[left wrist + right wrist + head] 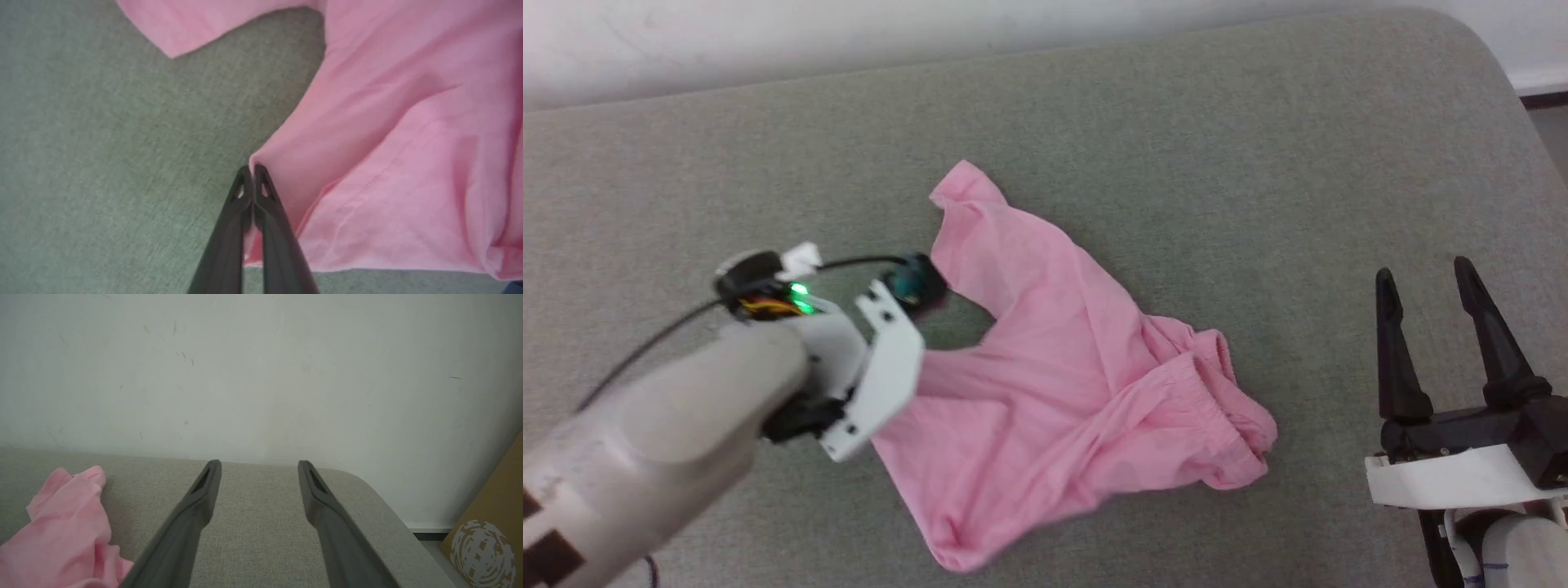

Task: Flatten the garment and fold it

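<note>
The garment, a light pink pair of shorts, lies crumpled near the middle of a grey-green upholstered cushion, not yet flattened. Its gathered waistband is bunched toward the robot's right. 1 leg runs toward the far edge and ends in a curled tip, and the other spreads toward the near edge. A bare wedge of cushion shows between the 2 legs. The left gripper is at the garment's left edge, just beside that wedge. In the left wrist view its 2 dark fingers are pressed together with a thin strip of pink cloth showing between them. The fabric rises in a small peak at their tips, with creases running away from it, so the gripper is pinching a fold of the hem. In the head view the pale left forearm and its white wrist bracket cover those fingers. The right gripper is well apart from the garment at the cushion's right side, its 2 fingers spread wide and holding nothing. The right wrist view looks between them across the cushion to a pale wall, with a brown cardboard panel at the lower right.
</note>
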Controlling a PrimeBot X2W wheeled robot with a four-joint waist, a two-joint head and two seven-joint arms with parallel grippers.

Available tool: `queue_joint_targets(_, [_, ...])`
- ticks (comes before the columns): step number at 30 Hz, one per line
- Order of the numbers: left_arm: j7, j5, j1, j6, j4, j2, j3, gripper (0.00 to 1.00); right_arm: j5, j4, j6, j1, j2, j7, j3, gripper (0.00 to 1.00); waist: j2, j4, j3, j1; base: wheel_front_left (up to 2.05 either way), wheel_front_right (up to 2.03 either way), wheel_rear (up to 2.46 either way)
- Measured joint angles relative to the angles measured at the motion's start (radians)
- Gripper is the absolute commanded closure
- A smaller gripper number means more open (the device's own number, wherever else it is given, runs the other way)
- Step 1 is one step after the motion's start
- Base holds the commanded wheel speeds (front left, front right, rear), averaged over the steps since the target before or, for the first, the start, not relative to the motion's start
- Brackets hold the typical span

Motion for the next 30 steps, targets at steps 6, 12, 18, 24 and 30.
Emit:
queue_joint_targets(6, [-0.128, -0.030, -0.025, 0.000, 0.139, 0.109, -0.002, 1.00, -0.010, -0.004, 0.000, 0.005, 0.000, 0.000, 0.003, 0.00, 0.0000, 0.037, -0.028, -0.0001, 0.00, 0.00, 0.00])
queue_joint_targets(12, [-0.222, -0.011, 0.002, 0.020, 0.311, 0.134, -0.001, 1.00, -0.023, 0.002, 0.000, 0.009, 0.001, 0.000, 0.026, 0.00, 0.0000, 0.060, -0.042, -0.0001, 0.00, 0.00, 0.00])
queue_joint_targets(18, [-0.361, -0.003, 0.041, 0.045, 0.430, 0.066, 0.004, 0.00, -0.027, 0.018, 0.000, 0.036, 0.001, 0.000, 0.033, 0.00, 0.0000, 0.077, -0.070, -0.0001, 0.00, 0.00, 0.00])
queue_joint_targets(24, [-0.399, 0.000, 0.002, 0.027, 0.402, 0.036, 0.017, 0.00, -0.036, 0.020, 0.000, 0.066, 0.001, 0.000, 0.025, 0.00, 0.0000, 0.117, -0.108, -0.0003, 0.00, 0.00, 0.00])
queue_joint_targets(30, [-0.252, -0.091, -0.049, 0.009, 0.310, 0.011, 0.017, 0.00, -0.042, 0.020, 0.000, 0.067, 0.001, 0.000, 0.039, 0.00, 0.0000, 0.155, -0.135, -0.0003, 0.00, 0.00, 0.00])
